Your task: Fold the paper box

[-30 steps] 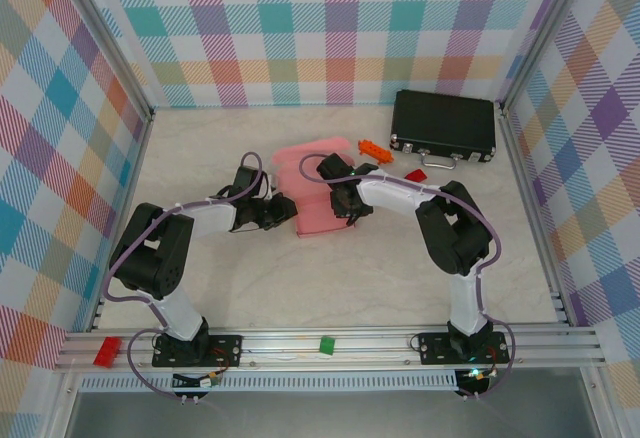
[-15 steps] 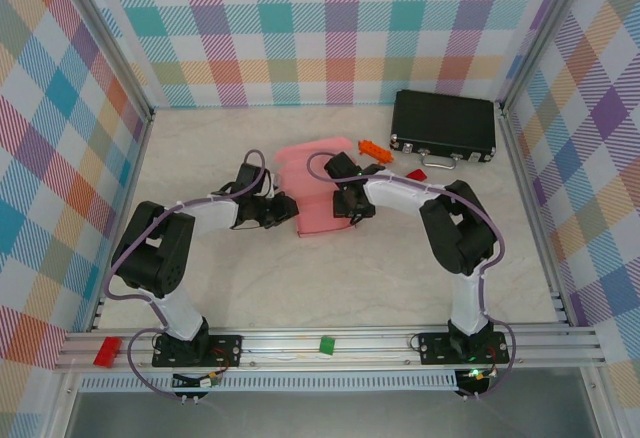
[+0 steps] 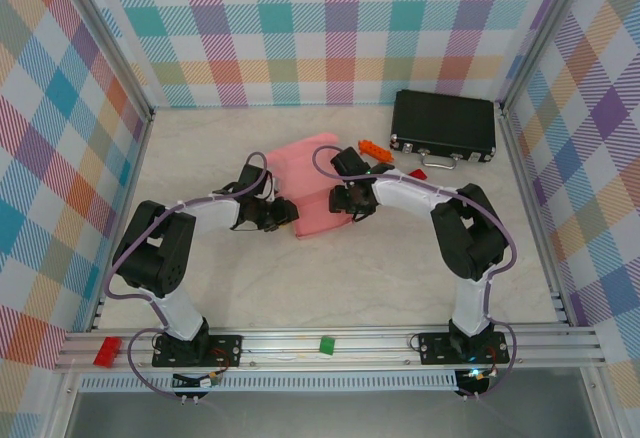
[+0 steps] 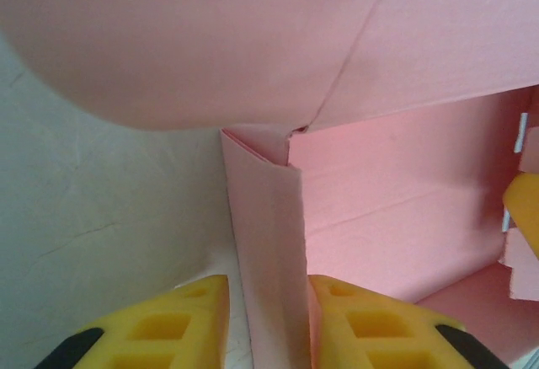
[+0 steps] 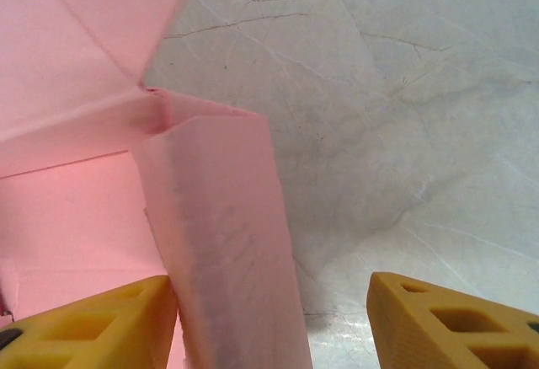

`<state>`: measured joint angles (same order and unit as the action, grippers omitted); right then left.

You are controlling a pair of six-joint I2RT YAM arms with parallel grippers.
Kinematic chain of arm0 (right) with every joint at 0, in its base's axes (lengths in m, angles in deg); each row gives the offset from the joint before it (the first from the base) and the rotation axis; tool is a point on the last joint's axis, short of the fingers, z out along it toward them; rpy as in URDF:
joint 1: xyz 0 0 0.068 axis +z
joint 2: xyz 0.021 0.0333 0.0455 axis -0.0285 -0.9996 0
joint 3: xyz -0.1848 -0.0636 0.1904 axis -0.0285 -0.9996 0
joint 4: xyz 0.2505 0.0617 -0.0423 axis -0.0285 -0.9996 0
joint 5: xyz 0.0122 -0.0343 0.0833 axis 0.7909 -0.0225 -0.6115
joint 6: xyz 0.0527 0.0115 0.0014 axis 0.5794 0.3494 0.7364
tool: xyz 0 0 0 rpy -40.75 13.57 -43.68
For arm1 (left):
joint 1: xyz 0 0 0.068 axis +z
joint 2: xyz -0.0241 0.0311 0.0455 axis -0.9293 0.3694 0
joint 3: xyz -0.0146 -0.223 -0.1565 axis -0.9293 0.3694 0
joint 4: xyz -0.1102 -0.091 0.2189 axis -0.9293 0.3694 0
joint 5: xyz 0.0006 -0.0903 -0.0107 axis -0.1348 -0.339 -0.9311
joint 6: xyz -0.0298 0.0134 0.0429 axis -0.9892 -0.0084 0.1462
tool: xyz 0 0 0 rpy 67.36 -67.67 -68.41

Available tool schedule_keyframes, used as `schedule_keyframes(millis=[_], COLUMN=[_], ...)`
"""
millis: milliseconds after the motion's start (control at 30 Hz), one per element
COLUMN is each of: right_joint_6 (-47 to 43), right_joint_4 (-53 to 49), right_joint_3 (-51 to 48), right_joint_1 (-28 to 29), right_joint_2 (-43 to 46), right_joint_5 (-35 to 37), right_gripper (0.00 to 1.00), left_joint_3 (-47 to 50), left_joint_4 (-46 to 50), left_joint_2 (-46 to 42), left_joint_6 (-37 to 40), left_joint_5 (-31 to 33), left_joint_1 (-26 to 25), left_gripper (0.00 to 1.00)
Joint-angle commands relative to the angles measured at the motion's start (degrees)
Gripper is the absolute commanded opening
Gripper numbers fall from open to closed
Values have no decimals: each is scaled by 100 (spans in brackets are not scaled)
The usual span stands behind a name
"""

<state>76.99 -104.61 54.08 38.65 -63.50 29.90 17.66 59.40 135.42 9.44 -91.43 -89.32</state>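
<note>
Shifted since a second ago: my right elbow sits further right in the overhead view, and the top flap slants more. Left claw [image 3: 288, 213] at frame centre-left; wrist view shows its fingers [image 4: 187, 323] slightly apart astride one upright side wall, a sliver of table [image 4: 101, 217] showing beside the left one. Paper box [image 3: 312, 190] lies mid-frame, part folded, between both claws. Right claw [image 3: 345, 201] stands wide apart, the pink wall against one finger [image 5: 101, 323]. Black case [image 3: 443, 125] upper right.
</note>
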Motion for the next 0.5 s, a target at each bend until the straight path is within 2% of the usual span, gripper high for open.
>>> schedule_keyframes(millis=[0,333,467], right_joint_6=[105,129,184], right_joint_4=[-10,-15,-102], right_joint_3=[-78,-122,-73], right_joint_1=[-47,-86,-109], right_joint_2=[92,203,154], right_joint_5=[-71,33,112], right_gripper=[61,58,52], left_joint_3=[-206,-268,-233], left_joint_4=[355,448,471], left_joint_2=[-128,-330,-362], left_joint_6=[140,198,200], left_joint_5=[45,-12,87], left_joint_1=[-72,-98,-98], left_gripper=[32,41,42])
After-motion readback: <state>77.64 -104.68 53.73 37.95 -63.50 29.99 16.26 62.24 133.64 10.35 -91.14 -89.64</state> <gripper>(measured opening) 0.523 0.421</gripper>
